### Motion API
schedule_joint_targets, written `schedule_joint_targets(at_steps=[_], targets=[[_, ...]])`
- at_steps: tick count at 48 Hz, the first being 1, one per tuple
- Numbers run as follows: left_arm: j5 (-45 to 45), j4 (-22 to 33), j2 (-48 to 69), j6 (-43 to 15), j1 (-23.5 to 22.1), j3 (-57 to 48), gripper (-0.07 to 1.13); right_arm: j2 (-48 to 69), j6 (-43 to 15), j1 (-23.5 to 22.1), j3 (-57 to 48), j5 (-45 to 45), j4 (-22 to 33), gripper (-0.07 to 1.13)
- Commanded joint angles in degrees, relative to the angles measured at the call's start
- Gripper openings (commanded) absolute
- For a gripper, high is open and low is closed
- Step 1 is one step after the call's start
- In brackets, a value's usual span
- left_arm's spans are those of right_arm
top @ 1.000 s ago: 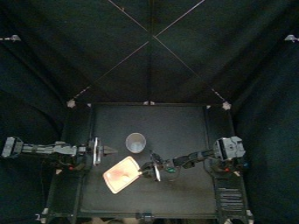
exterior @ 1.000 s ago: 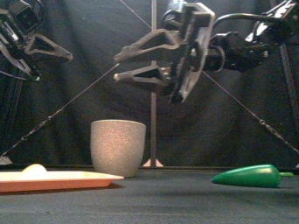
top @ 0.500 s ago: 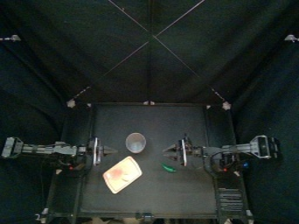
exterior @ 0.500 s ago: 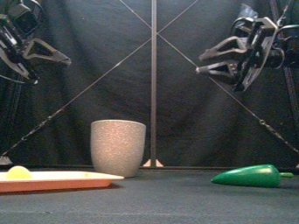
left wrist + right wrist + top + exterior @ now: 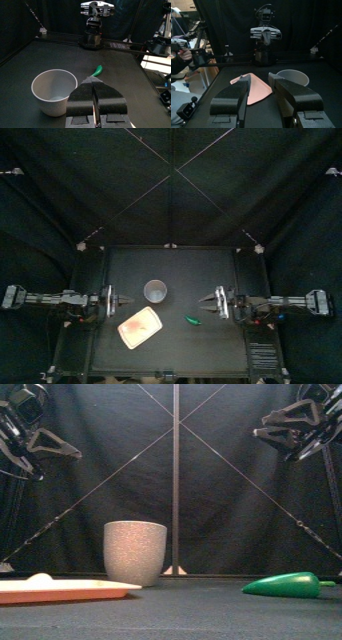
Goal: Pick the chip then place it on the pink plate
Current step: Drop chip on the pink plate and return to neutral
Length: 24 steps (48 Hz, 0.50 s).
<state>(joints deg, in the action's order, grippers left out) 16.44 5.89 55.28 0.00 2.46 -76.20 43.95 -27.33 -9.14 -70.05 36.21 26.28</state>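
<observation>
- Two grippers are up off the table (image 5: 187,263), one on each side, and neither is touching a thing.
- The left gripper (image 5: 94,79) has its jaws pressed together down to a thin seam in its own wrist view, with nothing caught between them. It hangs high on the left side, behind and to the left of the pink tray (image 5: 144,334).
- The right gripper (image 5: 259,76) has its jaws parted with a clear gap and nothing in it. The tray shows straight through that gap. This gripper sits high on the right in the front view, well above everything on the table.
- The chip (image 5: 40,577) is a small pale lump lying on the tray, toward the tray's left end as the front view has it. It is well clear of both grippers.
- The tray lies flat at the front left of the table, turned corner-on in the top view.
- A grey speckled cup (image 5: 135,552) stands upright near the middle of the table, close behind the tray's back corner. The left wrist view looks down into it and shows nothing inside.
- A green pepper-shaped toy (image 5: 283,584) lies on its side on the bare table to the right of the tray and apart from it. It is in front of the right gripper and a little to its left.
</observation>
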Motion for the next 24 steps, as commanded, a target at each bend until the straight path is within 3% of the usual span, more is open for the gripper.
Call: schedule_joint_targets(at_steps=[1, 24], targets=[[0.53, -0.09, -0.09, -0.09, 0.09, 0.88, -0.02, 0.79, 0.09, -0.18, 0.44, -0.79, -0.62, 0.76], [0.44, 0.09, -0.09, 0.18, -0.53, 0.62, -0.02, 0.35, 0.0, -0.44, -0.53, -1.23, -7.56, 0.76]])
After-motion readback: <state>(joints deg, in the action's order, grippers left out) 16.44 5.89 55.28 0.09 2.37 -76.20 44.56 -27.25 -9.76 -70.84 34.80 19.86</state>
